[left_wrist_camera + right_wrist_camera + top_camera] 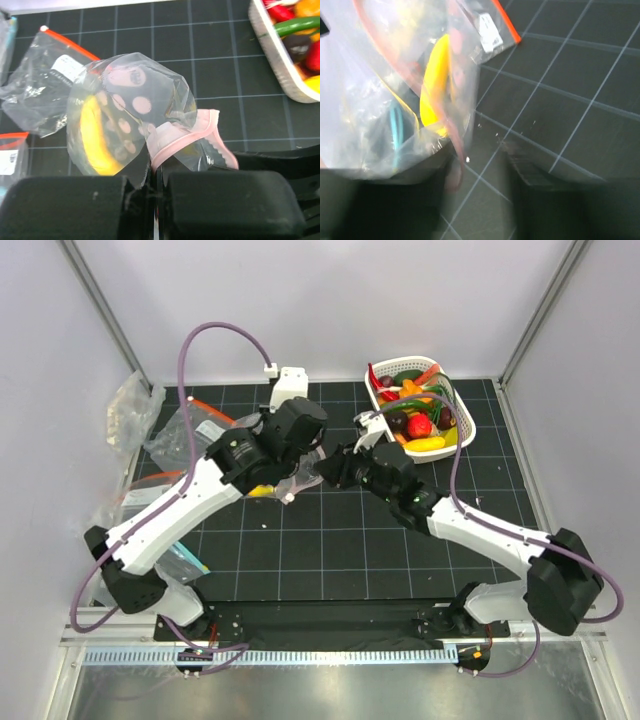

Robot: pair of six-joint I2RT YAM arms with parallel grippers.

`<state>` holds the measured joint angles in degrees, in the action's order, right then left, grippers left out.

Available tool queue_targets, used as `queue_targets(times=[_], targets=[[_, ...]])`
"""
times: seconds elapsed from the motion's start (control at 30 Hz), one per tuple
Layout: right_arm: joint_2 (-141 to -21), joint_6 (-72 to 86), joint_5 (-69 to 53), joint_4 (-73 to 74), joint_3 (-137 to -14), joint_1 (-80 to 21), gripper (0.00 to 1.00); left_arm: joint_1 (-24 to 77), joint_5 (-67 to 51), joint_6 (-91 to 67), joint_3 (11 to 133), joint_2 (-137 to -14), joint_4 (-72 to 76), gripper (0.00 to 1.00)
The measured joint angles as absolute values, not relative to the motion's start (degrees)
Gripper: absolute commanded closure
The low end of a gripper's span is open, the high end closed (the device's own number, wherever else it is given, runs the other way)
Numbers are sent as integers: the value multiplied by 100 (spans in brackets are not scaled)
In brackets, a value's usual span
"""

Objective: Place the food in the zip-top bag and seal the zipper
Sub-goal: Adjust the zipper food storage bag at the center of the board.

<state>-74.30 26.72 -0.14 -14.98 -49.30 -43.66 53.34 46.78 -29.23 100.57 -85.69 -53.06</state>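
The clear zip-top bag with pale pink dots holds a yellow banana. My left gripper is shut on the bag's edge just below its pale pink zipper, which curls open to the right. In the top view the bag hangs between my left gripper and my right gripper. In the blurred right wrist view my right gripper is open. The bag with the banana rests against its left finger, and the zipper dangles into the gap. More food lies in the basket.
The white basket stands at the back right and also shows in the left wrist view. Clear labelled bags with orange-red zippers lie at the left of the mat; one shows in the right wrist view.
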Motion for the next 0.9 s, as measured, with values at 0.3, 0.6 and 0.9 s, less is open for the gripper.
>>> queue_targets(times=[0.3, 0.6, 0.9], targets=[[-7594, 3194, -519, -1820, -4469, -3166, 12, 5183, 4753, -2768, 9657, -9725, -5258, 100], [-6208, 3157, 451, -1638, -4099, -2980, 11, 4584, 3789, -2781, 9400, -10088, -4899, 100], [-6128, 3035, 1752, -1096, -4182, -2311, 13, 4589, 2993, -2810, 8960, -9786, -4379, 100]])
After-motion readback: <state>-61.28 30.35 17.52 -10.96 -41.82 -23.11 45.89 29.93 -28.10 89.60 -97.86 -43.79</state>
